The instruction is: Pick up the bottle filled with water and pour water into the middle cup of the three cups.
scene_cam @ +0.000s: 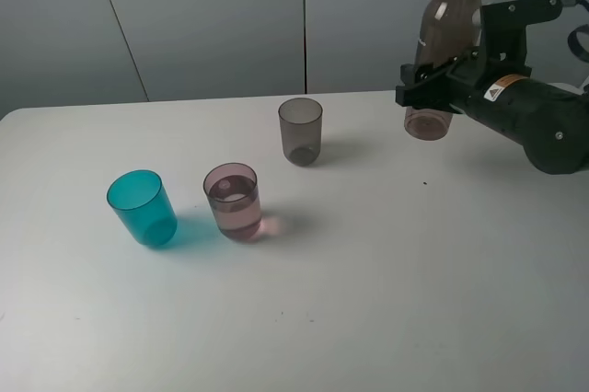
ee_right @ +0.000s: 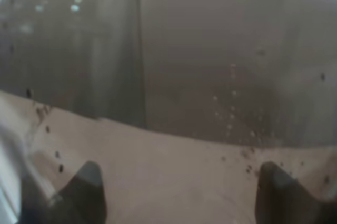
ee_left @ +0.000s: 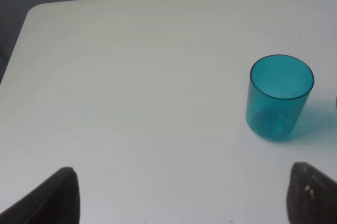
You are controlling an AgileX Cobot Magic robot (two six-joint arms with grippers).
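Right gripper (scene_cam: 431, 79) clamped on the bottle (scene_cam: 445, 33), jaws closed around its lower body, bottle lifted clear of the table (scene_cam: 368, 300) at the far right. Bottle upright, slight tilt, open neck on top, no cap. A little liquid sits at its base. Right wrist view is filled by the bottle (ee_right: 174, 77) wall, smoky brown, droplets on it, both fingertips (ee_right: 89, 187) dark at the frame edge pressing either side.

3 cups stand on the table in a diagonal row. Teal cup (scene_cam: 142, 207) nearest the left, standing upright. Pink cup (scene_cam: 233, 201) in the middle, just beside the teal one, not touching, with liquid in it to about half. Grey cup (scene_cam: 301, 131) farther back and to the right, apart from the pink one; whether it holds anything I cannot tell. Bottle is well right of all 3 cups, not over any of them.

Left gripper (ee_left: 179, 195) not seen in the high view. In its wrist view, 2 dark fingertips (ee_left: 58, 197) stand far apart at the frame corners, jaws wide, nothing between them. It hangs above bare table near the teal cup (ee_left: 279, 98), which looks empty.
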